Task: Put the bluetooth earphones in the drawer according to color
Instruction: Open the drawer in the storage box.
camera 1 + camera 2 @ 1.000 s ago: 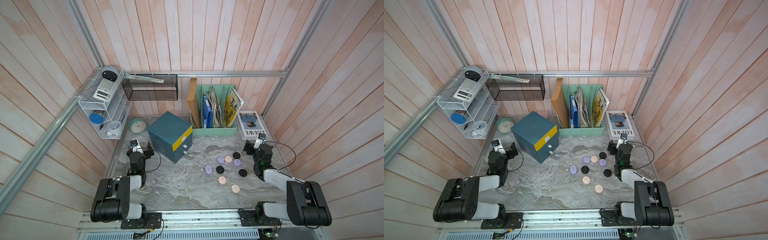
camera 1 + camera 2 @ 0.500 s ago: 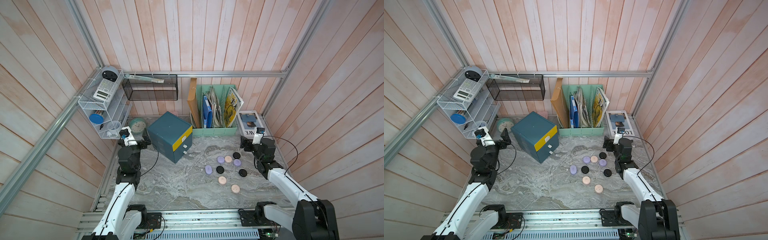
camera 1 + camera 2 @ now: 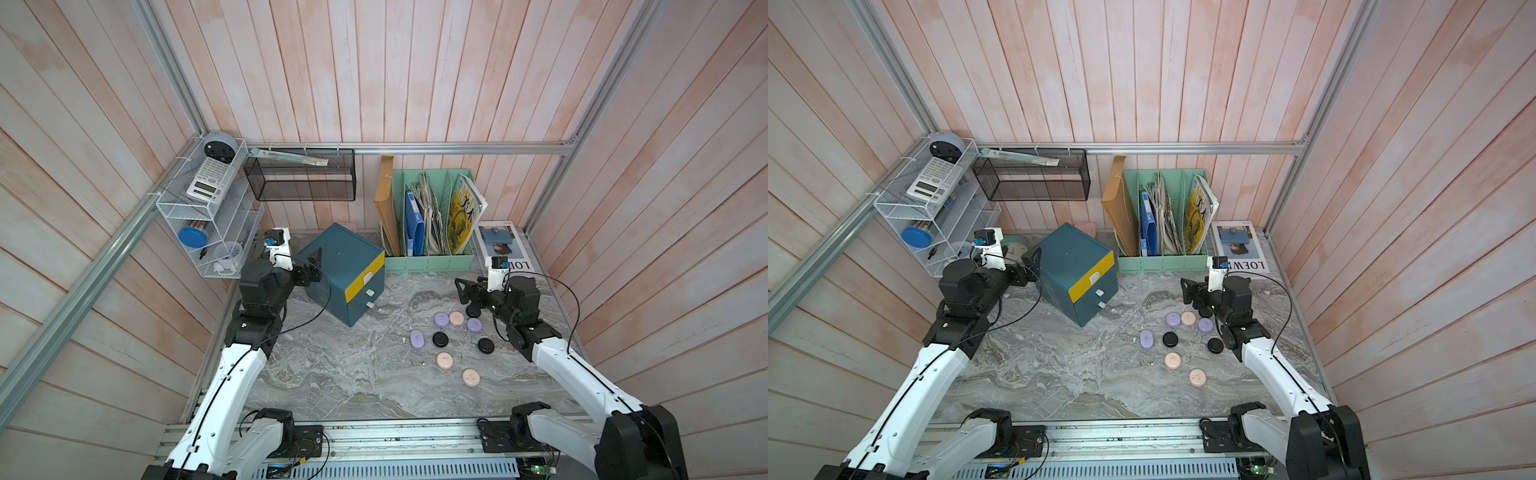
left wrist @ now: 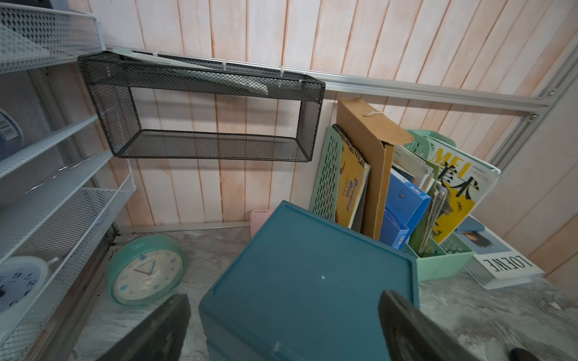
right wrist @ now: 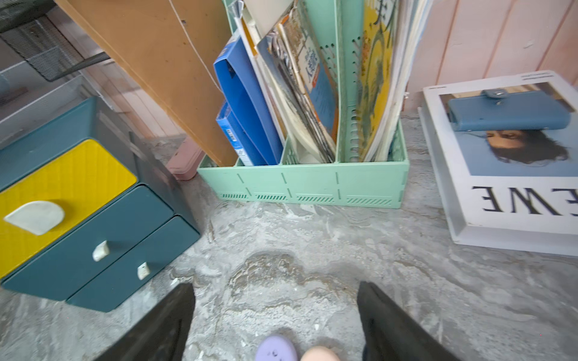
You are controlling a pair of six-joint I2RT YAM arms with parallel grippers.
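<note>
Left gripper (image 3: 312, 267) is spread wide with nothing in it, hanging over the rear top edge of the drawer chest (image 3: 351, 255). From the left wrist camera the teal lid fills the space between and beneath both fingers (image 4: 150, 334), though whether they touch it cannot be told. Behind the gripper the black wrist bends toward the robot's right, and the white link slopes back down to its base on the front rail. Ahead of that gripper and to its left a mint clock (image 4: 145, 270) sits on the table (image 3: 353, 374). Over to the right gripper (image 3: 460, 291): fingers apart as well, empty, held low above the marble and aimed forward toward the file rack. The chest sits ahead of it and to its left, all three drawers closed, yellow front on top. Right beneath its fingertips are a lilac case (image 5: 275, 348) and a pink case (image 5: 319, 354). The other earphone cases (image 3: 440, 339) are scattered on the table under and behind the gripper, toward the robot, none in a drawer. Straight ahead of it stands the green file rack (image 3: 428, 262), and ahead to its right a white book (image 3: 505, 249) lies flat. That arm reaches forward along the table's right edge from the front corner, its black wrist turned inward.
</note>
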